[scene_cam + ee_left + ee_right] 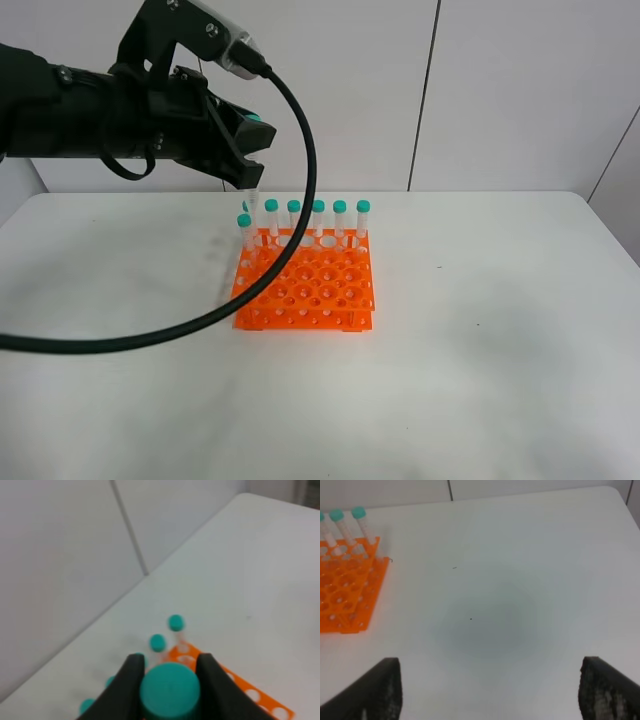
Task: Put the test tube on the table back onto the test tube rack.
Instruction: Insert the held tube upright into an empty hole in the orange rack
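Left hand (243, 162) is clamped on the teal cap of the test tube (170, 692), one black finger (131, 680) pressed against each side of the cap. It reaches in from the left and hangs above the far-left corner of the orange rack (305, 290). The tube points downward. Its clear lower end shows beneath the hand at about the height of the caps of the other tubes (318, 206), above the rack's top tier and not in any hole.

Those other tubes stand upright in a row along the rack's far edge, with one more at the left side, a row nearer. The rack's nearer rows show as open rings. A thick black cable (300, 200) loops out from the left arm. From the high view it swings down across the rack's left edge and runs off to the near left.

The rack sits around the middle of the white worktop (500, 340), somewhat toward the far side. Broad white surface lies to its right and on its near side. The worktop's far edge meets the pale wall (500, 90), and its far-right corner is rounded.

Right hand (495, 695) stands wide, its two dark fingers far apart and gripping nothing. It is over the worktop, right of the rack and nearer, well apart from it.
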### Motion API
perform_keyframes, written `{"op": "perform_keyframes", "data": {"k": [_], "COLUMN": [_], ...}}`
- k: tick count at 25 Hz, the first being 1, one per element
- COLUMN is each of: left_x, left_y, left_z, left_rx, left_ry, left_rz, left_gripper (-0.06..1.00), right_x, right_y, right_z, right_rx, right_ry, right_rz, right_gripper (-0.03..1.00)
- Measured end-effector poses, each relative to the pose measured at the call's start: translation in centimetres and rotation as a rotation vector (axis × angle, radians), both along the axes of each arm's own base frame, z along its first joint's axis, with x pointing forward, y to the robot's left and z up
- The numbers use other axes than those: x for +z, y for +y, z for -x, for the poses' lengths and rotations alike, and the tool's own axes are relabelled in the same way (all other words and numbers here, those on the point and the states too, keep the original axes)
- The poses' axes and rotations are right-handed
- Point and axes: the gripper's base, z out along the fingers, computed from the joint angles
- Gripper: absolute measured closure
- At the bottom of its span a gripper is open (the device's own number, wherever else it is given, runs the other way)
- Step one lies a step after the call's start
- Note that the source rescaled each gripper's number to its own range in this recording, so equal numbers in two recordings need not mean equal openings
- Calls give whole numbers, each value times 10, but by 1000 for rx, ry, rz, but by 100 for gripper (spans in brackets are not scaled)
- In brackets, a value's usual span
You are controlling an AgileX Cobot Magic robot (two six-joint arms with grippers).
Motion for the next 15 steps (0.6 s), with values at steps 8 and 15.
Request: {"op": "perform_keyframes", "data": {"k": [8, 15], "left_x": [-30, -49], "left_y": [-2, -7], "left_z": [-25, -46], "left_rx": [143, 229], "left_ry": [55, 35], "left_rz": [34, 149], "left_gripper": [94, 94], "right_x": [0, 0], "right_y": [0, 0], "right_z": [0, 0], "right_rx": [0, 1], "right_ry": [0, 0], "right_rz": [0, -1], "right_gripper": [4, 4]}}
